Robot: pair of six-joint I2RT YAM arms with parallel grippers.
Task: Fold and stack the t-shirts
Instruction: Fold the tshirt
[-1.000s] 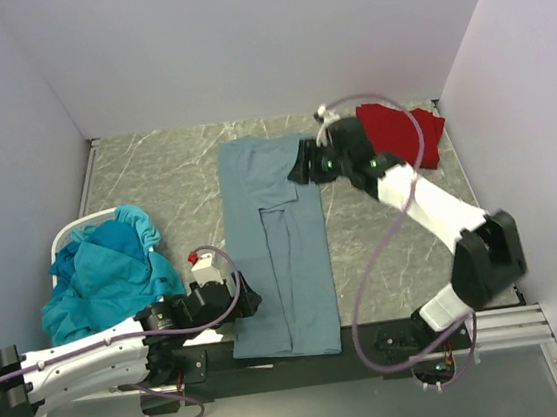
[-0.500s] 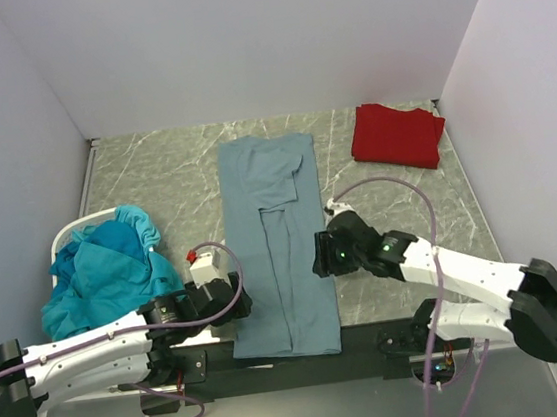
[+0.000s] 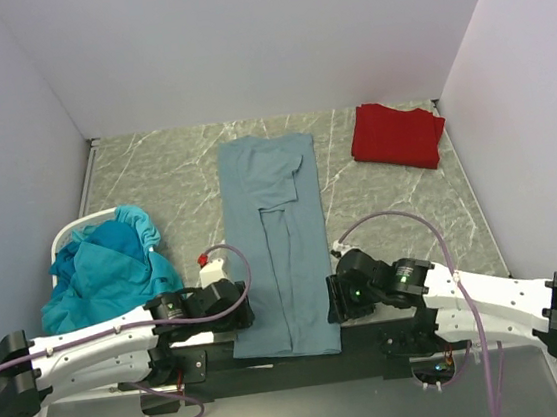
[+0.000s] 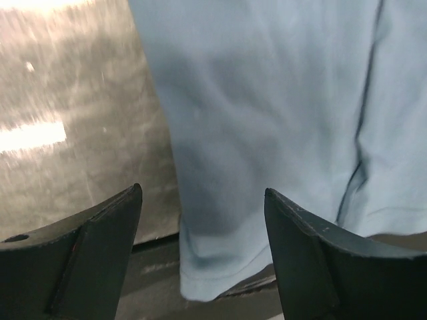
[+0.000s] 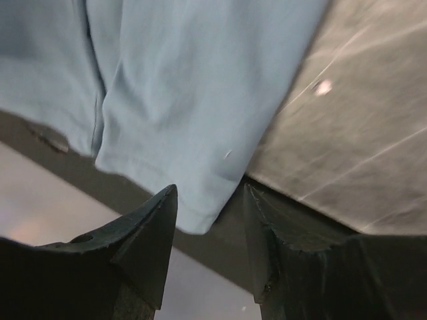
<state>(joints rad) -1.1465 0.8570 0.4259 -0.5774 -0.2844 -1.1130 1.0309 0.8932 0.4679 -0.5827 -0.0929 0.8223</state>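
slate-blue t-shirt point(image 3: 280, 238): 1
red t-shirt point(image 3: 396, 136): 1, right of slate-blue
teal t-shirts point(image 3: 105, 274): heap left, count unclear
left claw point(image 4: 201, 200): spread
right claw point(image 5: 208, 193): spread

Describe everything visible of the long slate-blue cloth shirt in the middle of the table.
The slate-blue cloth shirt is soft and plain, folded lengthwise into a long narrow strip, flaps meeting down its middle. It lies flat on the grey marbled table, near hem overhanging the edge. The left gripper and right gripper frame its near corners, jaws open.
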